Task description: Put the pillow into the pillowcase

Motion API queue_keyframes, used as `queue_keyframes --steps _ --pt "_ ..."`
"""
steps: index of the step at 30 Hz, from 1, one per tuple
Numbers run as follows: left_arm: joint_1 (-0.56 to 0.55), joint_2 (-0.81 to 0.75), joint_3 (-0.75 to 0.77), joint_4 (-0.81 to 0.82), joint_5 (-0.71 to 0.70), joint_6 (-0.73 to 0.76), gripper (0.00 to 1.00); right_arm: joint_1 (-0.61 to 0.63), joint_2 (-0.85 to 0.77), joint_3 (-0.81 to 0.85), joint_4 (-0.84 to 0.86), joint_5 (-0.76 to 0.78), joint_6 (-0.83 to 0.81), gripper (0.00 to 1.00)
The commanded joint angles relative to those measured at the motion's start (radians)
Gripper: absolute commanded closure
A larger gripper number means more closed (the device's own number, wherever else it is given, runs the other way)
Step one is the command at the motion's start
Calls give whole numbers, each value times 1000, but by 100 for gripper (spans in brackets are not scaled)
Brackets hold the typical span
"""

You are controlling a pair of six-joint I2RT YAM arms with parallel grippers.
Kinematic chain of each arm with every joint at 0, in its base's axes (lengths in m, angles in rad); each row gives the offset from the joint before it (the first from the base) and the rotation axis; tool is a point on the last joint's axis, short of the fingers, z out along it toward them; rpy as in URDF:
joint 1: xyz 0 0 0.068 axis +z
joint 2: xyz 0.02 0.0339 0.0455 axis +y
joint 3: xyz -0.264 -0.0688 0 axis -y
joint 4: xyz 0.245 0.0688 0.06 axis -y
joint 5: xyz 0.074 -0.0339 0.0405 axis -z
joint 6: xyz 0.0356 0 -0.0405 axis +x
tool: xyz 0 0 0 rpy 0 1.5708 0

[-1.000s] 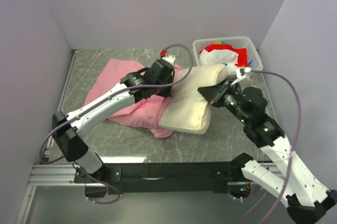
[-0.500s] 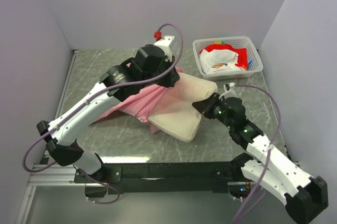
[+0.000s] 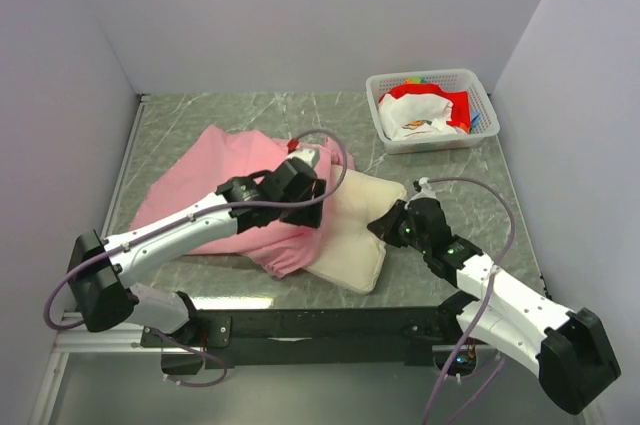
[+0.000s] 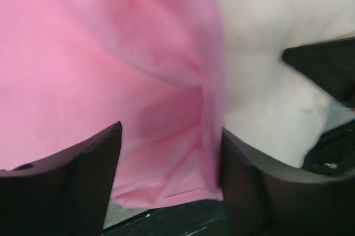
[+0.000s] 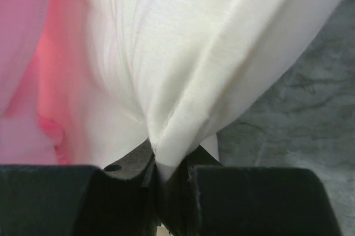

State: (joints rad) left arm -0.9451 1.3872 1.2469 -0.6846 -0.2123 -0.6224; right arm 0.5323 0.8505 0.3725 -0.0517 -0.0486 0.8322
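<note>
The pink pillowcase (image 3: 215, 190) lies wrinkled on the left half of the table, and its right end covers the left part of the cream pillow (image 3: 355, 240). My left gripper (image 3: 312, 207) hovers over that overlap. In the left wrist view it (image 4: 171, 136) is open, with the pillowcase (image 4: 111, 64) loose between its fingers and the pillow (image 4: 266, 53) just to the right. My right gripper (image 3: 387, 226) is shut on the pillow's right edge. The right wrist view shows that gripper (image 5: 169, 172) pinching a fold of the pillow (image 5: 194, 53), and the pillowcase (image 5: 22, 53) shows pink at the left.
A white basket (image 3: 473, 80) with red and white things stands at the back right corner. Purple walls close in the marble table (image 3: 200, 115) on three sides. A black rail runs along the near edge.
My left gripper, which had lifted the pillowcase, has come down and opened, letting the fabric go. The pillowcase now covers more of the pillow. My right gripper has lowered the pillow's right edge.
</note>
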Motion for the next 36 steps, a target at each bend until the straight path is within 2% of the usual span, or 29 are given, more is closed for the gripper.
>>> queue_keyframes --steps 1,2,5,9,12,14,17,19,20,21,23,25,28,31,32,34,36 --pt "-14 -152 -130 7 -151 -124 25 8 25 17 67 16 -13 100" --pt "-24 -166 -145 -22 -220 -144 25 6 24 31 38 24 -22 100" --pt "-56 -221 -214 -110 -300 -233 23 5 16 55 -2 44 -34 100" --pt "-127 -324 -380 -87 -320 -402 30 6 12 98 -40 47 -45 100" --pt "-175 -405 -524 -21 -308 -561 43 6 10 124 -57 43 -50 100" --pt "-192 -450 -602 -6 -329 -663 46 5 16 138 -65 38 -54 100" --pt "-199 -493 -707 113 -320 -677 48 6 25 141 -62 32 -53 100" --pt "-201 -484 -763 178 -291 -657 44 6 33 143 -60 27 -53 100" --pt "-202 -478 -780 291 -277 -622 39 6 36 143 -62 27 -53 100" --pt "-207 -464 -806 336 -263 -576 34 6 35 141 -59 26 -53 100" --pt "-213 -442 -823 420 -249 -559 33 5 36 134 -51 23 -48 100" --pt "-213 -392 -825 439 -265 -548 33 6 38 141 -62 23 -48 100" --pt "-213 -317 -811 424 -312 -577 41 6 33 151 -63 18 -47 100" --pt "-215 -280 -781 431 -372 -565 67 5 32 170 -77 13 -48 100" --pt "-213 -275 -771 457 -340 -539 83 6 30 174 -79 13 -50 100" --pt "-216 -251 -721 575 -245 -407 99 6 25 186 -88 15 -50 100" --pt "-242 -211 -638 614 -100 -297 99 11 19 193 -91 23 -53 100"
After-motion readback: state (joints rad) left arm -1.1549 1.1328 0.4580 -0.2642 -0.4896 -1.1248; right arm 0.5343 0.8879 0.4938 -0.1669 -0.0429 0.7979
